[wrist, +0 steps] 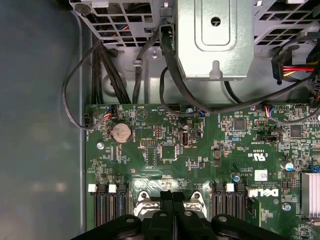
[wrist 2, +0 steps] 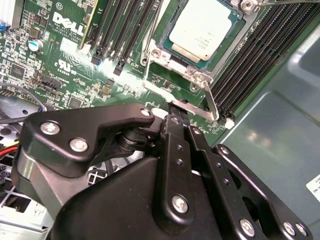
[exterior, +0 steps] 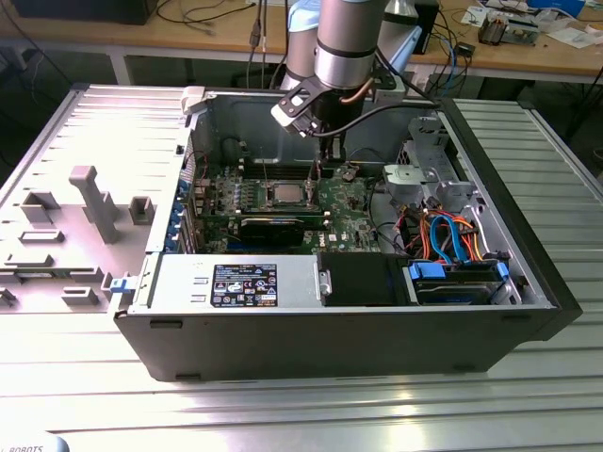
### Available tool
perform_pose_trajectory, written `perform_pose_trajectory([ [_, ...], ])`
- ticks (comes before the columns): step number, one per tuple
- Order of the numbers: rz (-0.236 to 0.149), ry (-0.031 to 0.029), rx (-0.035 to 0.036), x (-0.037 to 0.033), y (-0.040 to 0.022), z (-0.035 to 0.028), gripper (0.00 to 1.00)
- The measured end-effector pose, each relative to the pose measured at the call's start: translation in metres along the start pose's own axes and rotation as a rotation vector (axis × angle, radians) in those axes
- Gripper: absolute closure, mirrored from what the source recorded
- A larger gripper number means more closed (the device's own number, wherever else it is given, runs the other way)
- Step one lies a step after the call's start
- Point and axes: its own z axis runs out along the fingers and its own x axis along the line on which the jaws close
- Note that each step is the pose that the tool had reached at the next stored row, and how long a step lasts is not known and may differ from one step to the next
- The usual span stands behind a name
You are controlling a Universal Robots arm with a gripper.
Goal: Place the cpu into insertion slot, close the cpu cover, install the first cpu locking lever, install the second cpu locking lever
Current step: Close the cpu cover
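The cpu [wrist 2: 202, 27], a square chip with a silver-grey top, lies flat in the insertion slot [exterior: 303, 196] on the green board. The dull-silver cpu cover [wrist 2: 175, 62] stands open beside it as a frame. Thin metal lever rods [wrist 2: 150, 45] run beside the socket, and the bright edge of the open cover lies right at my fingertips. My gripper [wrist 2: 180, 117] is shut, with its black fingers [wrist: 172, 197] pressed together just beside the socket. In the exterior view the gripper [exterior: 330, 160] hangs low over the board, to the exterior view's right of the cpu [exterior: 285, 195].
Long black memory slots [wrist 2: 250, 65] flank the socket on both sides. A black expansion card [exterior: 273, 226] lies in front of it. A metal drive cage [wrist: 215, 35] and loose black cables [wrist: 170, 75] sit beyond the board's edge. Orange and blue cables [exterior: 452, 235] fill the case's right.
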Motion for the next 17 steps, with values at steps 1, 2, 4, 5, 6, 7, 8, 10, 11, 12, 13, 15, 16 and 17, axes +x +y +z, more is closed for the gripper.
perform_pose_trajectory([
  [1, 0.0, 0.0, 0.0, 0.0, -0.001, 0.0, 0.89],
  [2, 0.0, 0.0, 0.0001, 0.0, -0.0011, 0.0, 0.89],
  [4, 0.0, 0.0, 0.0, 0.0, -0.0023, 0.0, 0.89],
  [5, 0.0, 0.0, 0.0, 0.0, -0.0039, 0.0, 0.89],
  [6, 0.0, 0.0, 0.0, 0.0, -0.0043, 0.0, 0.89],
  [7, 0.0, 0.0001, 0.0, 0.0, -0.0046, 0.0, 0.89],
  [8, 0.0, 0.0, 0.0, 0.0, -0.0049, 0.0, 0.89],
  [10, 0.0, 0.0, 0.0, 0.0, -0.0056, 0.0, 0.89],
  [11, 0.0, 0.0, 0.0, 0.0, -0.0058, 0.0, 0.89],
  [12, 0.0, 0.0001, 0.0, 0.0, -0.0059, 0.0, 0.89],
  [13, 0.0, 0.0, 0.0, 0.0, -0.0059, 0.0, 0.89],
  [15, 0.0, 0.0, 0.0, 0.0, -0.0059, 0.0, 0.89],
  [16, 0.0, 0.0001, 0.0, 0.0, -0.0064, 0.0, 0.89],
  [17, 0.0, 0.0001, 0.0, 0.0, -0.0069, 0.0, 0.89],
])
